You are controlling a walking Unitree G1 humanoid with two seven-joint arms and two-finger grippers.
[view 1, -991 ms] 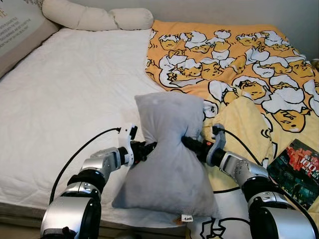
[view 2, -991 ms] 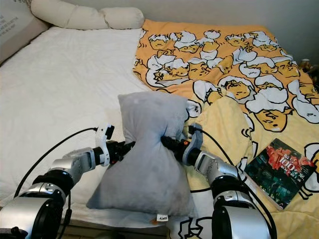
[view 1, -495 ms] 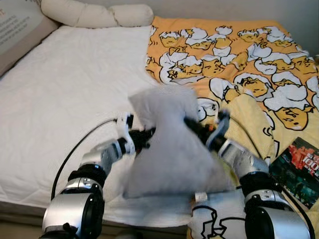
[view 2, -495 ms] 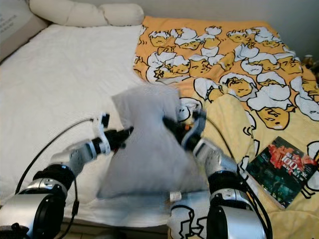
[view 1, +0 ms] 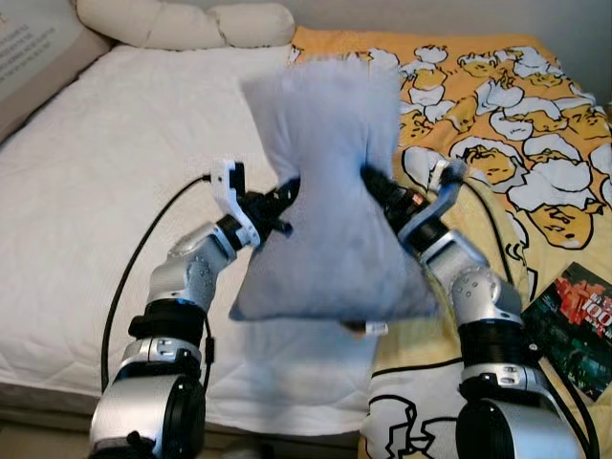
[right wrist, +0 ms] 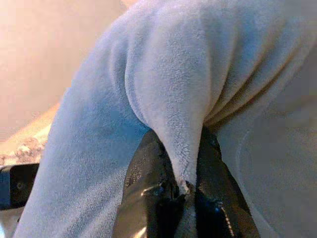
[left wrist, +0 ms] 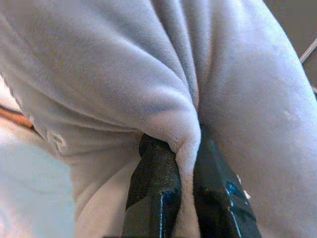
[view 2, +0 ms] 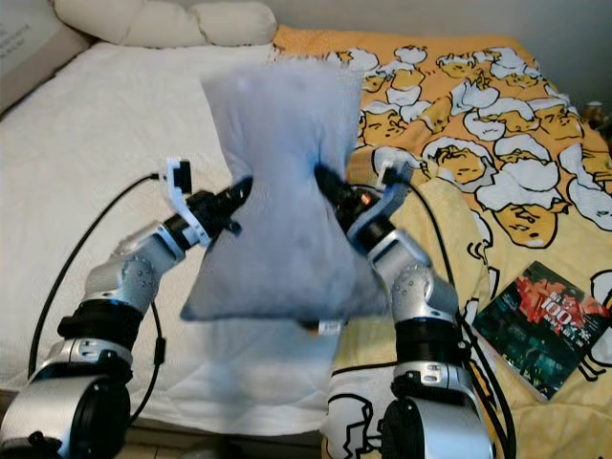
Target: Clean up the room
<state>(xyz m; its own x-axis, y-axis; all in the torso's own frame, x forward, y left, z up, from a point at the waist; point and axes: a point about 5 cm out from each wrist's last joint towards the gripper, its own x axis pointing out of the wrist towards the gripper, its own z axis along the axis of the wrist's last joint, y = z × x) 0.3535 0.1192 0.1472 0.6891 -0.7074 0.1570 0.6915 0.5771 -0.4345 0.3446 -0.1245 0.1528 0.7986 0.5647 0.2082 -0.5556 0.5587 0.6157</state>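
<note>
Grey pillow held up between both my grippers, above the bed

From my head I am seeing the grey pillow point(view 1: 325, 206) hanging clear of the white bed point(view 1: 115, 191), my left gripper point(view 1: 284, 196) and right gripper point(view 1: 375, 186) pinching its waist from either side; a book point(view 1: 574, 330) is lying on the yellow blanket point(view 1: 516, 124); at my left wrist, jaws are clamping a plush fold; at my right wrist, likewise.

bed point(view 1: 115, 172): white sheet, left | blanket point(view 1: 516, 124): yellow cartoon print, right | bolster point(view 1: 182, 24): cream, far end | wall point(view 1: 430, 14): pale grey, far
</note>
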